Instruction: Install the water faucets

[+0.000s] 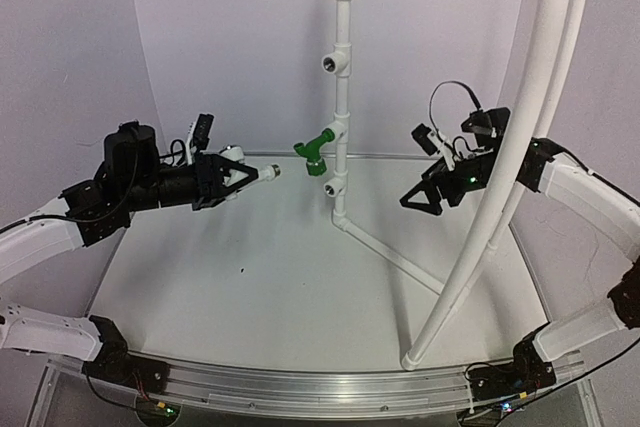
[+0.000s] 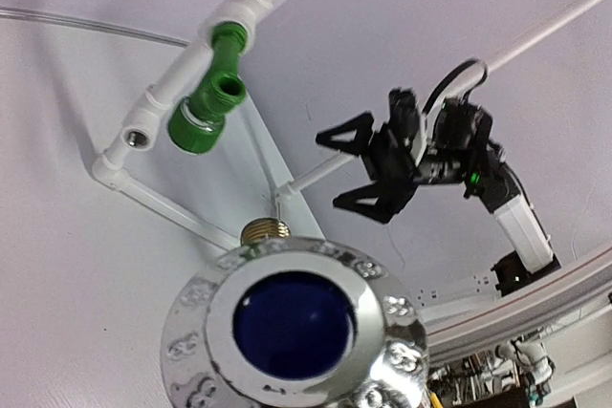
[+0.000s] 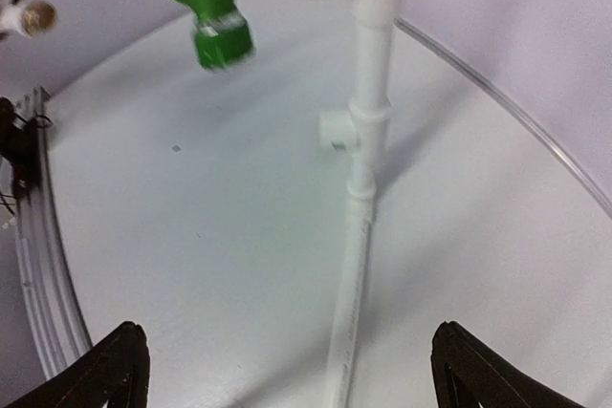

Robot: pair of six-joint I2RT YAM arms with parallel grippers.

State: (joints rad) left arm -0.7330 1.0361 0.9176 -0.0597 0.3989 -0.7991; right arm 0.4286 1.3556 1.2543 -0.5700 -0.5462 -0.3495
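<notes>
Overhead, left hand [image 1: 252,175] pinching white faucet [image 1: 268,172], blue cap [image 2: 295,324] wrist-only

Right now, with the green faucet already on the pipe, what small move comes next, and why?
Probably the left gripper should ease its held faucet toward the free outlet just below the green faucet: the brass thread points that way, and the right gripper stands open, apart from the pipe.
</notes>
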